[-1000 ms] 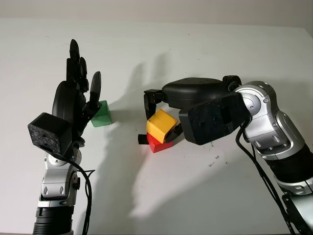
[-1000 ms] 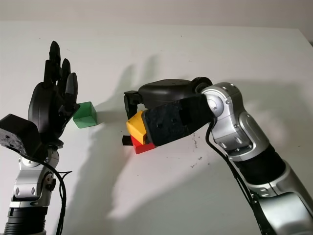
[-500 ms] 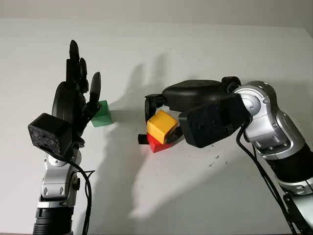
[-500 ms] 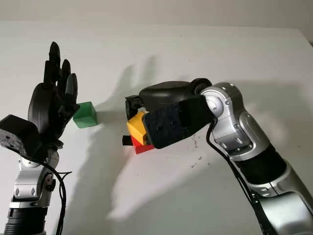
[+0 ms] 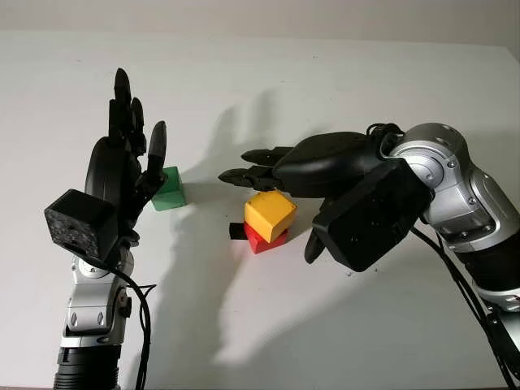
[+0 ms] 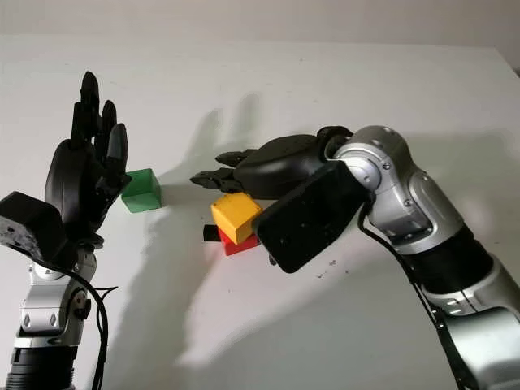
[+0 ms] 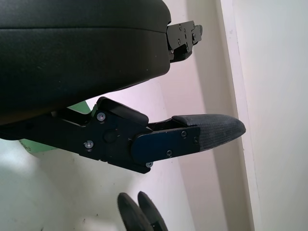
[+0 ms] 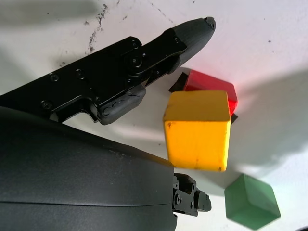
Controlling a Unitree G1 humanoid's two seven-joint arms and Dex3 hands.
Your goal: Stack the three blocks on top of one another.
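Note:
A yellow block (image 5: 270, 214) sits on top of a red block (image 5: 262, 238) in the middle of the white table, turned a little askew to it. My right hand (image 5: 268, 166) hovers just above and behind the pair, open and off the yellow block (image 8: 197, 130); the red block (image 8: 211, 88) peeks out beneath. A green block (image 5: 169, 188) lies on the table to the left, apart from the stack, also seen as the green block (image 8: 251, 202). My left hand (image 5: 130, 154) is raised upright in front of the green block, open and holding nothing.
A small black tab (image 5: 236, 231) lies against the red block's left side. Faint dark marks (image 5: 357, 262) spot the white table (image 5: 244, 325) right of the stack. The table's far edge (image 5: 260, 34) runs along the back.
My right hand has let go of the yellow block and opened with its fingers stretched out; the block stays on the red one. The left hand has not moved.

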